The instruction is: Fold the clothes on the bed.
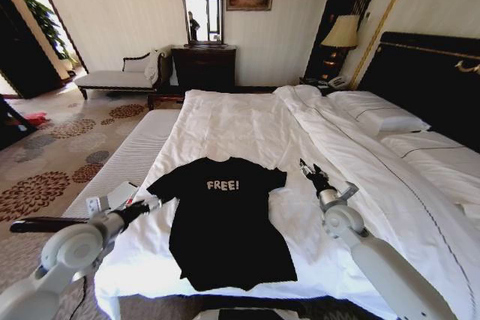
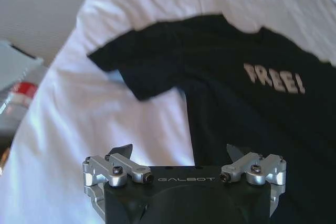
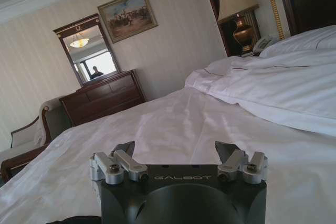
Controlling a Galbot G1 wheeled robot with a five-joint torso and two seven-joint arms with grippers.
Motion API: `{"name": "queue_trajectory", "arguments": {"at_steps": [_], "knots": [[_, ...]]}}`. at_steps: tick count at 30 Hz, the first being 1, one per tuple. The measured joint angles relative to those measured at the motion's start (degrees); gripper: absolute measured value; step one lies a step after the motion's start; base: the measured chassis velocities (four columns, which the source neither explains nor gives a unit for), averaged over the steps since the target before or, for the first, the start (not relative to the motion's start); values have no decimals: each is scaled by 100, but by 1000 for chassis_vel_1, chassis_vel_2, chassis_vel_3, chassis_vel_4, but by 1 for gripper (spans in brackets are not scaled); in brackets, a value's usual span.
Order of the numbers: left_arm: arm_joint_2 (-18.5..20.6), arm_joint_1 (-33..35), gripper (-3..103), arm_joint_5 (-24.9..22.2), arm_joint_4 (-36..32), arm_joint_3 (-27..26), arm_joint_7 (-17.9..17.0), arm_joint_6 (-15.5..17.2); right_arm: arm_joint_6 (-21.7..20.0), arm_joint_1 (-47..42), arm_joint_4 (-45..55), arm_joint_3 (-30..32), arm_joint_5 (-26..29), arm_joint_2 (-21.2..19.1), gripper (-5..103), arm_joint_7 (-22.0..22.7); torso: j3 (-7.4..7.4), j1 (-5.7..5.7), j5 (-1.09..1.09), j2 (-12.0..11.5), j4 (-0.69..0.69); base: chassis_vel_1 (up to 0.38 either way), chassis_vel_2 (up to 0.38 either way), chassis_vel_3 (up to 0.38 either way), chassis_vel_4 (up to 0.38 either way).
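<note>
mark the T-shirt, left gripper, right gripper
T-shirt (image 1: 225, 222): head view, mid chest below the lettering.
Left gripper (image 1: 156, 202): head view, fingers, beside the shirt's sleeve.
Right gripper (image 1: 306, 167): head view, fingers, over the bedding beside the other sleeve.

Black T-shirt (image 1: 225, 219) — white "FREE!" lettering — on white bed (image 1: 247, 121); brown floral carpet (image 1: 52, 162).

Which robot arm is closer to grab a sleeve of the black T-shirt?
Probably the left. The left gripper, open, sits right beside the T-shirt's near sleeve and faces it. The right gripper, open too, is a bit off the other sleeve, pointing up the bed.
</note>
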Motion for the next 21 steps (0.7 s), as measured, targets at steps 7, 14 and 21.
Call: {"name": "queue_trajectory", "arguments": {"at_steps": [7, 14, 21], "knots": [[169, 401, 100, 1018, 215, 521, 969, -283, -59, 165, -190, -87, -10, 204, 100, 175, 1, 0, 1, 0, -1, 0, 0, 0, 0], [14, 20, 100, 579, 323, 1202, 1032, -137, -136, 193, -315, -110, 8, 302, 100, 263, 1, 2, 2, 0, -4, 0, 0, 0, 0], [-24, -21, 102, 416, 339, 1366, 996, -101, -175, 241, -375, -133, 41, 298, 100, 336, 1, 1, 0, 0, -2, 0, 0, 0, 0]]}}
